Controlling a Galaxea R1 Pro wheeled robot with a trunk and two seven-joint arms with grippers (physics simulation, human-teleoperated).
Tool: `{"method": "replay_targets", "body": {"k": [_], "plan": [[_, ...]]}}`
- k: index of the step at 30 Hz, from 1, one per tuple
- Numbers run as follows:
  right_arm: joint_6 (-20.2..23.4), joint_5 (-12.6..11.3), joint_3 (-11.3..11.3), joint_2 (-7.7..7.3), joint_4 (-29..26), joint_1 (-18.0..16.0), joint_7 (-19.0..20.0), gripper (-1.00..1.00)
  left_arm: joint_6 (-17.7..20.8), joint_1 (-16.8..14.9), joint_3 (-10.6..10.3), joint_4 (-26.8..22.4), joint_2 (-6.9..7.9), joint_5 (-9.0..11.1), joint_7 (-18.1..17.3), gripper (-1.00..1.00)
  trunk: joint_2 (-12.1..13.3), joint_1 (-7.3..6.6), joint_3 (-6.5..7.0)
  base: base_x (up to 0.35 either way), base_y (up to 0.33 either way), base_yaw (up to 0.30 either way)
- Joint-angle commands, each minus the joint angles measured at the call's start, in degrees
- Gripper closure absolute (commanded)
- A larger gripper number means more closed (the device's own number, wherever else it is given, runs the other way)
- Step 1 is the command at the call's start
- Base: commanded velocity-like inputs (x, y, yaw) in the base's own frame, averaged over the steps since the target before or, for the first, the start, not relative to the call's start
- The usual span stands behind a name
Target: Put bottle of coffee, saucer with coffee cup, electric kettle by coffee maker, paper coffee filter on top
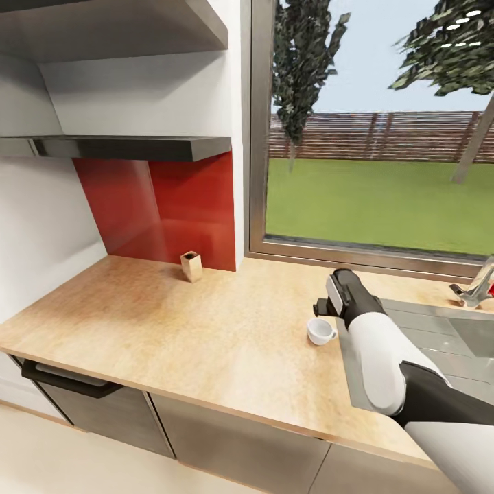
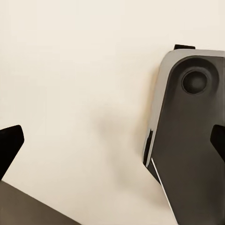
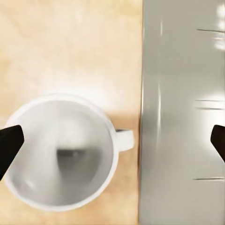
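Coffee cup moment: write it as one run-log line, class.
phase: reaching for cup | right hand: open, above coffee cup | cup: upright on kitchen countertop, beside sink edge | saucer: none under cup

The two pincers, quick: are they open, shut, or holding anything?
Left pincer: open, holding nothing, above a pale floor.
Right pincer: open, holding nothing, above the small white coffee cup on the light-wood countertop.
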Motion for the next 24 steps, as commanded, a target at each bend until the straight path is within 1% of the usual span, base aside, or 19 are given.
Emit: {"method": "replay_targets", "body": {"k": [1,7,17,24], "plan": [[0.2,0.6,-0.5,-0.06,0.0,0.0,0.2,-1.00,0.0,0.0,-0.5,-0.1,0.03,0.3,0.3,-1.00,-0.1,0.03,-0.11,0.000,0.000,0.000],[0.2,0.6,-0.5,-0.70,0.0,0.2,0.2,-1.00,-0.1,0.0,-0.5,0.0,0.03,0.3,0.3,-1.00,-0.1,0.03,-0.11,0.000,0.000,0.000],[0.2,0.6,-0.5,-0.73,0.1,0.4,0.2,-1.00,-0.1,0.0,-0.5,0.0,0.07,0.3,0.3,-1.00,-0.1,0.03,-0.11,0.000,0.000,0.000],[0.2,0.6,-0.5,-0.73,0.1,1.2,0.2,-1.00,-0.1,0.0,-0.5,0.0,0.09,0.3,0.3,-1.00,-0.1,0.03,-0.11,0.000,0.000,0.000]]}}
